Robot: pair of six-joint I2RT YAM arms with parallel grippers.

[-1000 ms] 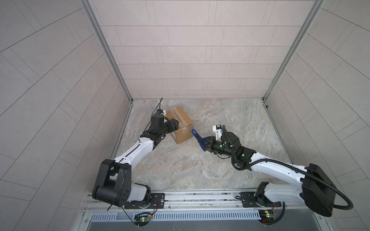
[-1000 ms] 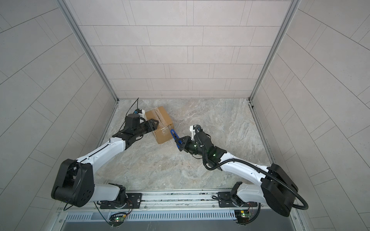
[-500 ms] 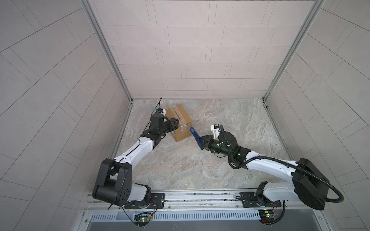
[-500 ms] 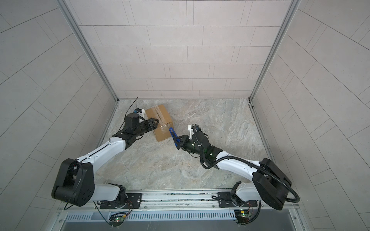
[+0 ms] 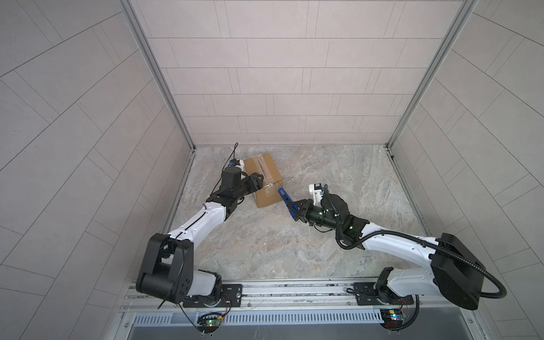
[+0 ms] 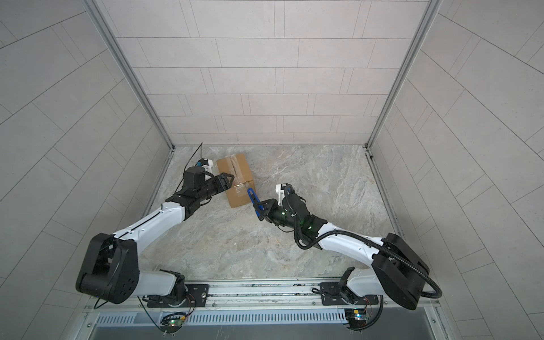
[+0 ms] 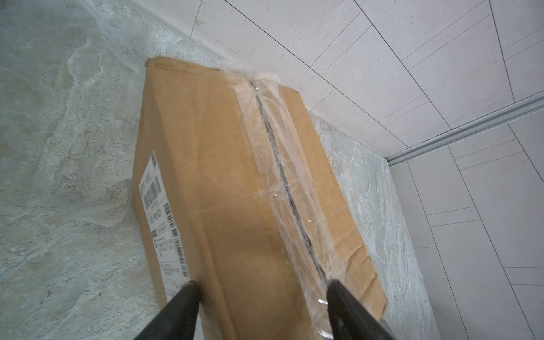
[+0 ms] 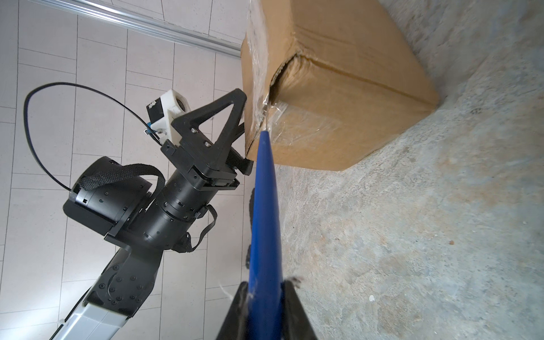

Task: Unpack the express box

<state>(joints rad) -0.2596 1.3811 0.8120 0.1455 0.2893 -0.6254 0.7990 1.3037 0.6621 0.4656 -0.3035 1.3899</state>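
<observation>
Cutter (image 8: pixel 263 206) at box (image 5: pixel 263 179), surface's (image 5: pixel 294 250) far side, left of centre.
My right gripper (image 8: pixel 265 287) clamps the cutter, tip seemingly touching tape (image 7: pixel 282 176); left gripper (image 7: pixel 261 284), spread, rests on box.

**Tiled booth, marbled counter**

Pale grey tiled panels form the back wall (image 5: pixel 270 73), left wall (image 5: pixel 73 117) and right wall (image 5: pixel 485 117). Aluminium posts (image 5: pixel 157 73) stand at both rear corners. The counter (image 5: pixel 323 164) is grey-beige marbled stone, evenly lit. Along its front edge runs a metal rail (image 5: pixel 294 290), with a slotted duct (image 5: pixel 294 318) below.

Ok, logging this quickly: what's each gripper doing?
Left gripper: open, against the small brown cardboard box.
Right gripper: shut on a blue plastic cutter.
</observation>
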